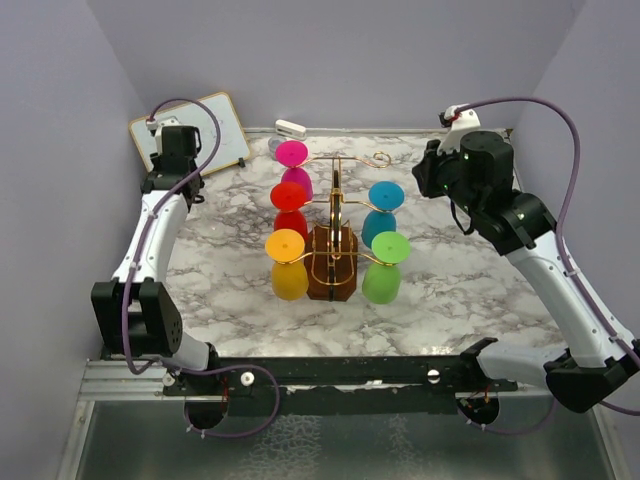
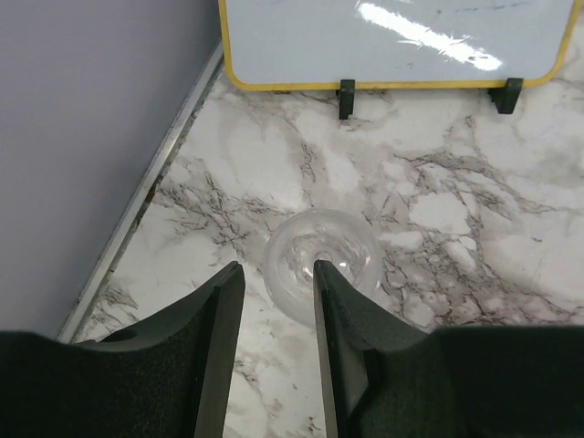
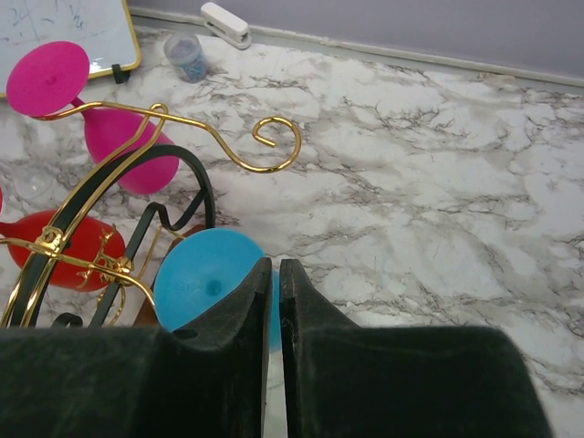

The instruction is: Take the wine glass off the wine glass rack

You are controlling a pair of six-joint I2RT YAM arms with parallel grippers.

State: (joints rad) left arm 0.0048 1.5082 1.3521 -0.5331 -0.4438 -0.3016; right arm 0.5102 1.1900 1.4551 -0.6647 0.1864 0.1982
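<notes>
The wine glass rack [image 1: 335, 215] is gold wire on a dark wooden base [image 1: 332, 275] mid-table. Coloured glasses hang upside down on it: pink [image 1: 291, 153], red [image 1: 288, 197], yellow [image 1: 285, 245], blue [image 1: 386, 195] and green [image 1: 391, 247]. One curled hook [image 3: 274, 146] holds nothing. A clear wine glass [image 2: 324, 260] stands on the marble by the whiteboard. My left gripper [image 2: 276, 269] is open above it, with the right finger overlapping the glass. My right gripper [image 3: 275, 265] is shut and empty, to the right of the blue glass's foot [image 3: 205, 287].
A yellow-framed whiteboard [image 2: 392, 41] stands at the back left corner. A white stapler [image 3: 225, 25] and a small clear cup [image 3: 187, 57] sit by the back wall. Grey walls close three sides. Bare marble lies to the right of the rack.
</notes>
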